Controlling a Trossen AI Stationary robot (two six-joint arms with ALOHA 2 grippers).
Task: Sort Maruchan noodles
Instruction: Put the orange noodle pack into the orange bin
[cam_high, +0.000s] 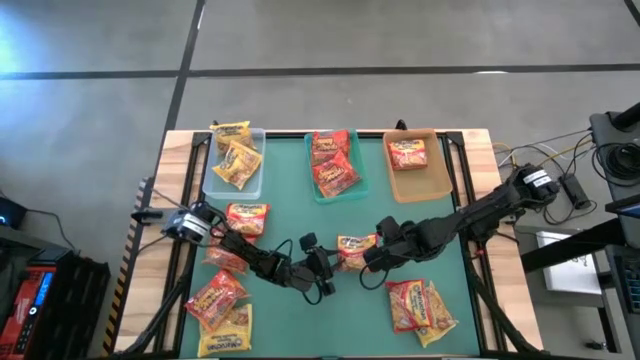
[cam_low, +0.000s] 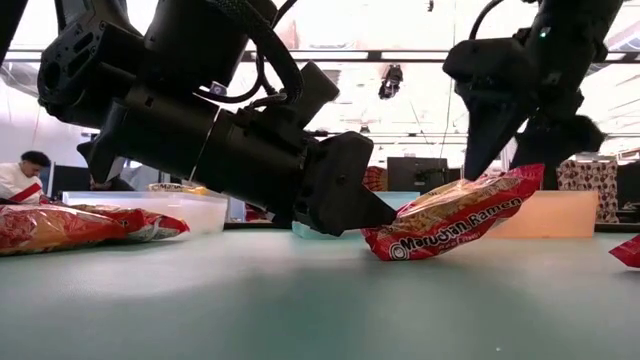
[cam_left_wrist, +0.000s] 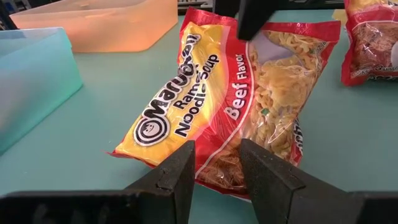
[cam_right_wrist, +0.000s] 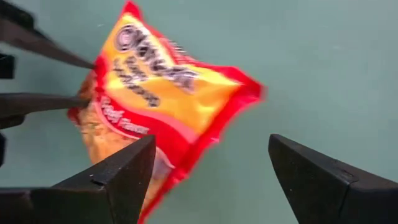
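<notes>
A red and yellow beef Maruchan noodle packet (cam_high: 355, 248) sits mid-table between my two grippers. My left gripper (cam_left_wrist: 217, 180) comes at it from the left and is shut on its near end. My right gripper (cam_right_wrist: 211, 180) hangs open over the packet's other, raised end (cam_low: 520, 180), a finger on either side. More Maruchan noodles lie loose on the teal mat: near the left arm (cam_high: 247, 217), at the near left (cam_high: 215, 297) and at the near right (cam_high: 420, 305). My left gripper pinches the packet's short end (cam_left_wrist: 219, 163) between its two fingers. It comes in nearly level from the table's left. The packet is tilted: the held end's lower edge (cam_low: 400, 250) is on the table and the far end is raised. My right gripper has one fingertip (cam_low: 482, 160) right at the packet's raised end; I cannot tell whether it touches.
Three trays stand along the far edge: a clear one (cam_high: 212, 182) with yellow packets, a teal one (cam_high: 312, 182) with red packets, and a tan one (cam_high: 440, 180) with one packet. A person sits in the room beyond the table.
</notes>
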